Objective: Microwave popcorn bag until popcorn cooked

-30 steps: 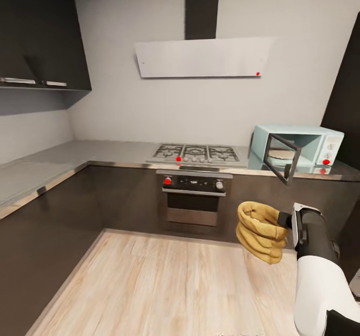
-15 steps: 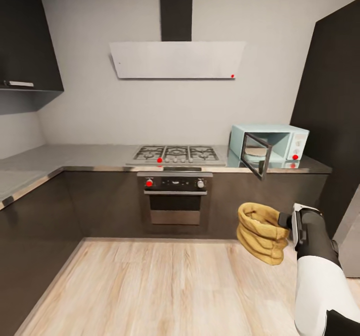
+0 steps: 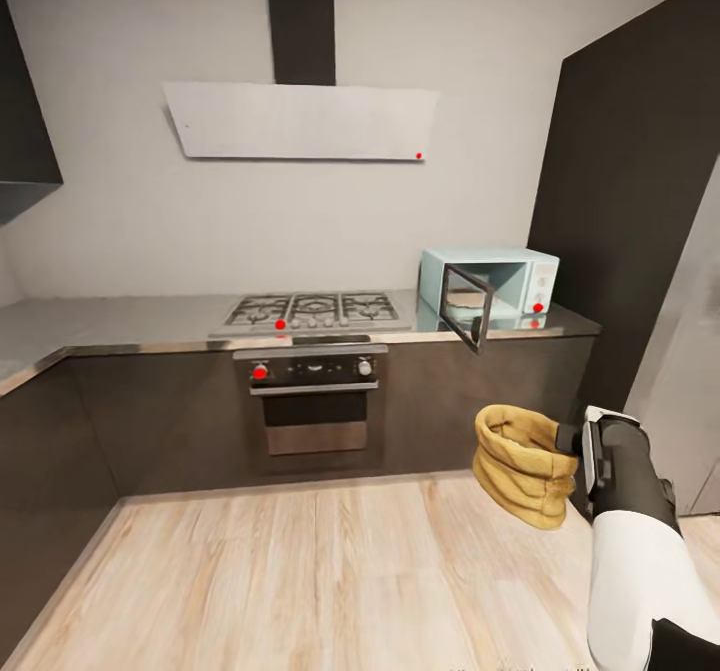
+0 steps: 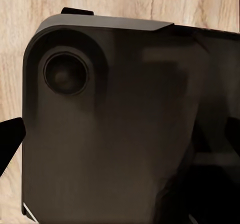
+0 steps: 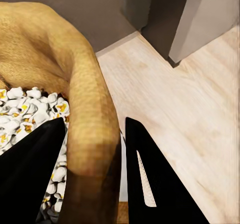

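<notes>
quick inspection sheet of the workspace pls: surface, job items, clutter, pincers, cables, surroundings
Surface: grey countertop with a metallic edge runs above dark cabinets.
Job's things: popcorn bag is held in the air over the wood floor; the right wrist view shows white popcorn inside it. Microwave sits at the countertop's right end, door swung open.
Clutter: nothing seen on the countertop.
Pincers: right pincer is shut on the bag's rim, one finger inside, one outside. Left pincer: cannot tell its state; the left wrist view shows a dark housing.
Cables: nothing seen.
Surroundings: gas hob, built-in oven, range hood, tall dark-sided refrigerator.
</notes>
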Robot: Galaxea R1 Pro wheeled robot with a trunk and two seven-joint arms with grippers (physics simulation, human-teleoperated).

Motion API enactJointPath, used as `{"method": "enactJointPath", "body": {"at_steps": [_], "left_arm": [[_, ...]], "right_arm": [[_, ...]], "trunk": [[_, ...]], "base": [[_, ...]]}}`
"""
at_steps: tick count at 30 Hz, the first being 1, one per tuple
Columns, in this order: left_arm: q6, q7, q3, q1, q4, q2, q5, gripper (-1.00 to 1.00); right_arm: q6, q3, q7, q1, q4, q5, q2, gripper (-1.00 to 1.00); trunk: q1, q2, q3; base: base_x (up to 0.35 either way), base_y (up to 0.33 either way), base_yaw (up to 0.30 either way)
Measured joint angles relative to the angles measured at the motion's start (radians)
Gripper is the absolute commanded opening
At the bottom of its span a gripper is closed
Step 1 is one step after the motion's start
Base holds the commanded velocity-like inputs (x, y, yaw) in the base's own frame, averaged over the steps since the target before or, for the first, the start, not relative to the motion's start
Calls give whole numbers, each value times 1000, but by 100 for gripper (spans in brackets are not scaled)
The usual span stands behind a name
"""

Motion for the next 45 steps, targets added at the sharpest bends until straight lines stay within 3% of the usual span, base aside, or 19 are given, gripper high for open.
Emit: {"method": "enactJointPath", "body": {"at_steps": [38,45], "left_arm": [[1,0,0,0,0,-3,-1,100],[1,0,0,0,0,-3,0,100]], "right_arm": [[3,1,8,0,0,-7,5,-100],[9,1,8,0,0,-5,7,-100]], "trunk": [[0,0,17],[0,0,18]], "base": [[0,0,-252],[0,0,-54]]}}
